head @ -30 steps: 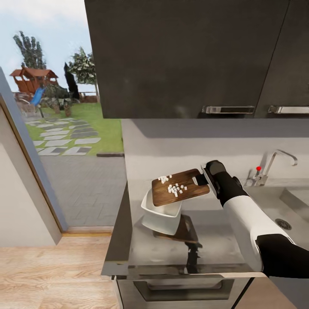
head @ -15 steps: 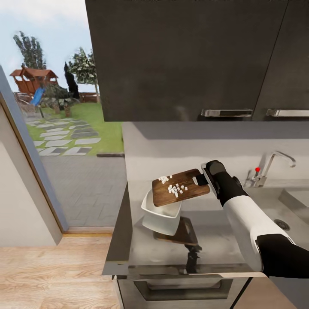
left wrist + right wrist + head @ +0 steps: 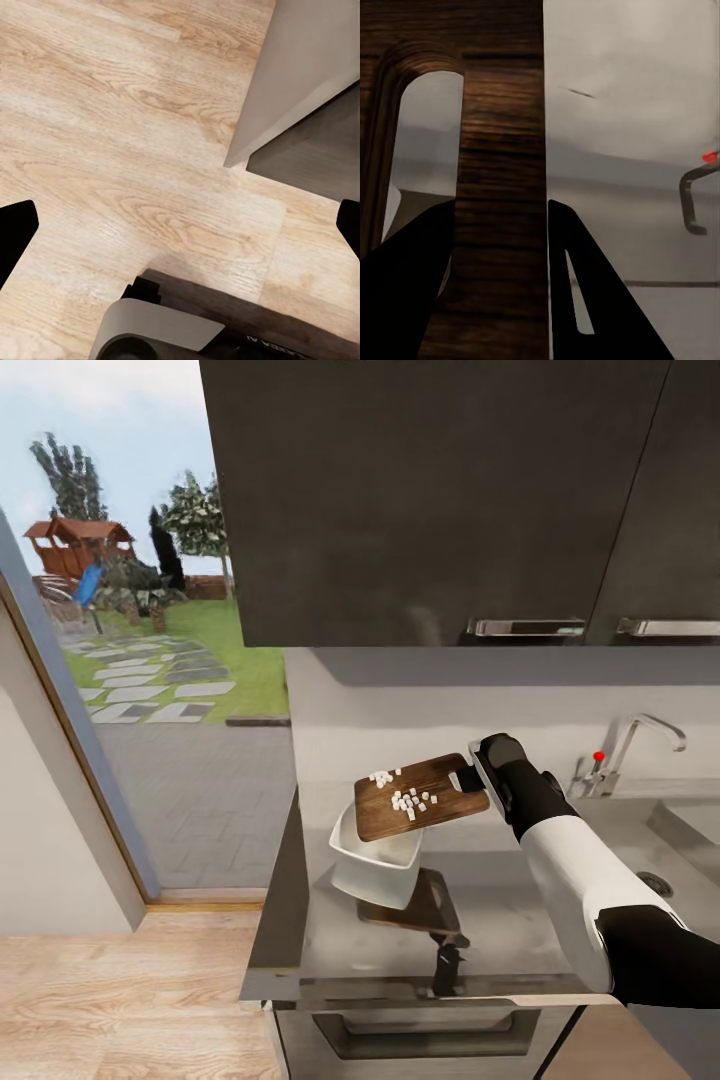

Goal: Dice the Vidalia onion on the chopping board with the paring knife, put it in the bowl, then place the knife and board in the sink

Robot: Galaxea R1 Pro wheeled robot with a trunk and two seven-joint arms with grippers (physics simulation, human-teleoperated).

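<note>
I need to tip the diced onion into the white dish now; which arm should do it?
The right. Its gripper already clamps the handle end of the brown wood-grain chopping board, holding it, white onion pieces on top, over the white squarish bowl. The left gripper hangs open over wooden floor.

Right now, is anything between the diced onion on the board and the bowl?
Nothing visible. The right gripper holds the board by its handle end, its far end over the bowl; the onion pieces lie on the board.
</note>
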